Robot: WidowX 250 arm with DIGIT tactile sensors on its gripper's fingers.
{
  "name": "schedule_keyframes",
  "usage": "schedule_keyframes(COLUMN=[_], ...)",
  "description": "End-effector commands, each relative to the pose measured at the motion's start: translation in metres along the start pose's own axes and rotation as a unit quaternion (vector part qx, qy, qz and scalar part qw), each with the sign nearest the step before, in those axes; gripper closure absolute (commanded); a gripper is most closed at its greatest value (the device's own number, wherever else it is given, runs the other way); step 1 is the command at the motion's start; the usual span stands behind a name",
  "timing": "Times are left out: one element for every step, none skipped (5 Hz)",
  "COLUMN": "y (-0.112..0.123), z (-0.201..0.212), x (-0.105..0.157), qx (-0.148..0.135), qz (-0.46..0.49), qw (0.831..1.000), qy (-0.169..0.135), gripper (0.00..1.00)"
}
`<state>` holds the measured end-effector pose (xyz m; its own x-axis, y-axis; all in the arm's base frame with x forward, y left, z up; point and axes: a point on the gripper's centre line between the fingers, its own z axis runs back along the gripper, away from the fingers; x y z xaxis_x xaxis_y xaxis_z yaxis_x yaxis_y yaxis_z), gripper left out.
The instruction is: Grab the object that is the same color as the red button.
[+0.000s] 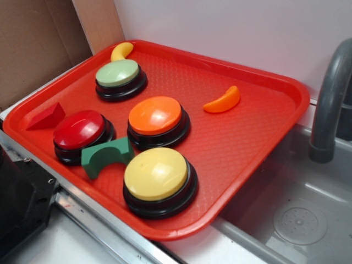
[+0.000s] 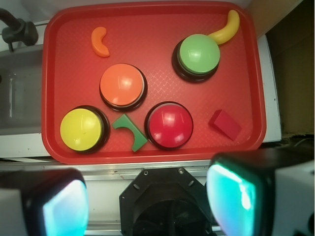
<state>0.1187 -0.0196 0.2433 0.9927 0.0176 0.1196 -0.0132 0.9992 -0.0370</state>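
A small red wedge block (image 1: 47, 116) (image 2: 225, 124) lies on the red tray (image 1: 258, 126) (image 2: 152, 27), at its left edge in the exterior view. Beside it stands the red button (image 1: 80, 132) (image 2: 170, 124), a glossy dome on a black base. In the wrist view my gripper (image 2: 147, 201) is high above the robot base, short of the tray's near rim. Its two fingers (image 2: 241, 196) stand wide apart with nothing between them. The gripper itself does not show in the exterior view.
Also on the tray: an orange button (image 1: 157, 119), a yellow button (image 1: 158, 179), a green button (image 1: 119, 77), a green arch block (image 1: 106, 156), an orange crescent (image 1: 223, 102) and a yellow crescent (image 1: 122, 51). A grey sink (image 1: 297, 214) with a faucet (image 1: 330, 104) lies to the right.
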Motion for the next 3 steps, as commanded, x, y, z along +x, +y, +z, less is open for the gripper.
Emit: schedule_keyframes(y=[0.0, 0.047, 0.084], z=[0.0, -0.02, -0.033], x=[0.0, 0.006, 0.017], qx=[0.0, 0.061, 0.127], qz=[0.0, -0.092, -0.179], qw=[1.0, 0.994, 0.973], qy=[0.0, -0.016, -0.067], gripper=[0.0, 0.0, 0.0])
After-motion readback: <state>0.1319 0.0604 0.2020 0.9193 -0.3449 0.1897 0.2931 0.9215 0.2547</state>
